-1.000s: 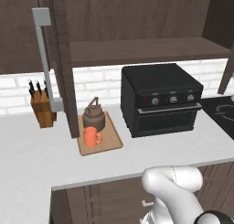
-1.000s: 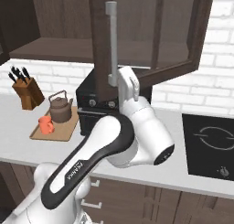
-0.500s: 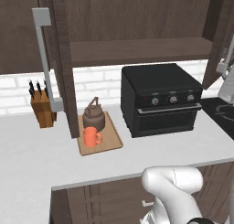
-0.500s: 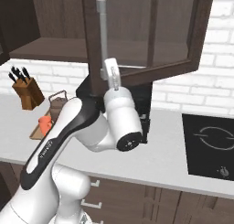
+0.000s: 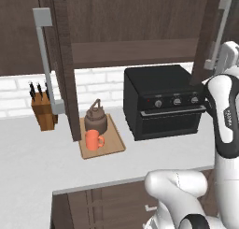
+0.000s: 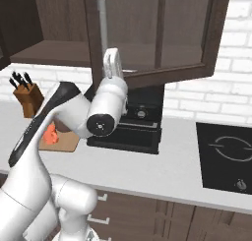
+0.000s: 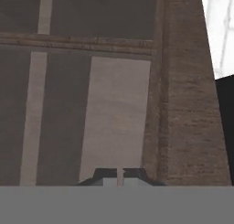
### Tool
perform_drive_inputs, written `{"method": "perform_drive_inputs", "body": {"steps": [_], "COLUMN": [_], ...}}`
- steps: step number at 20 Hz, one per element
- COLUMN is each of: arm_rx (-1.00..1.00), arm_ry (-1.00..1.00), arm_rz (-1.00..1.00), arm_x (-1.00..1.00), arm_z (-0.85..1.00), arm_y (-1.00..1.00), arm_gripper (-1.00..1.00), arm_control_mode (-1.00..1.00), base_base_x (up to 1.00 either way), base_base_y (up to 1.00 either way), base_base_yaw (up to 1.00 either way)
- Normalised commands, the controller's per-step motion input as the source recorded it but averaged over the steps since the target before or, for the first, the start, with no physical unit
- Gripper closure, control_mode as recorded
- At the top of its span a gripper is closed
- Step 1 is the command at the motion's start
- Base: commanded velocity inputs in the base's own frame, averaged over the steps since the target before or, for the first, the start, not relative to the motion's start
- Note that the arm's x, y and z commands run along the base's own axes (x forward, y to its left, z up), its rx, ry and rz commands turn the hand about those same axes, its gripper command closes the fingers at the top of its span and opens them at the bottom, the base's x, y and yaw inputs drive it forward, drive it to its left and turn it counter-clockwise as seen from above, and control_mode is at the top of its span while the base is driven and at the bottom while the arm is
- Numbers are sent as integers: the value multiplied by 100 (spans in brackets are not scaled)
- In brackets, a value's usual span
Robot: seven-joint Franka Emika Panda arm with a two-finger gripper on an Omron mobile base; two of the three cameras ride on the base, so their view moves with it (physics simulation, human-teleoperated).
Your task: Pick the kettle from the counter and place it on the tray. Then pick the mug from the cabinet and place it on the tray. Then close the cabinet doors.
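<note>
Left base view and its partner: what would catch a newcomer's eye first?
The white arm, reared up with its pincer shut at the right cabinet door. Next, the orange mug beside the dark kettle on the tray, left of the black oven. The left cabinet door stands open over them.

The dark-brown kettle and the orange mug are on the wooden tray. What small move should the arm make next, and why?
Probably push the right dark-brown glass-panelled cabinet door toward the cabinet. The kettle and the mug already sit on the light-wood tray, both doors stand open, and the shut gripper faces that door's panel closely.
</note>
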Motion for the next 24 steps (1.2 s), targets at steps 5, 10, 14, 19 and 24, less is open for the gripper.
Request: {"method": "perform_drive_inputs", "body": {"steps": [5,10,14,19,24], "arm_rx": [1,2,3,4,5], "arm_ry": [13,10,9,12,11], "arm_rz": [-17,-14,-6,0,0], "arm_x": [68,72,77,78,77], "arm_z": [12,4,0,2,0], "arm_y": [-9,-8,-6,-6,-9], "arm_gripper": [100,100,100,100,100], "arm_control_mode": [-100,-100,-100,-100,-100], "base_base_x": [0,0,0,0,0], "base_base_y": [0,0,0,0,0], "base_base_yaw": [0,0,0,0,0]}}
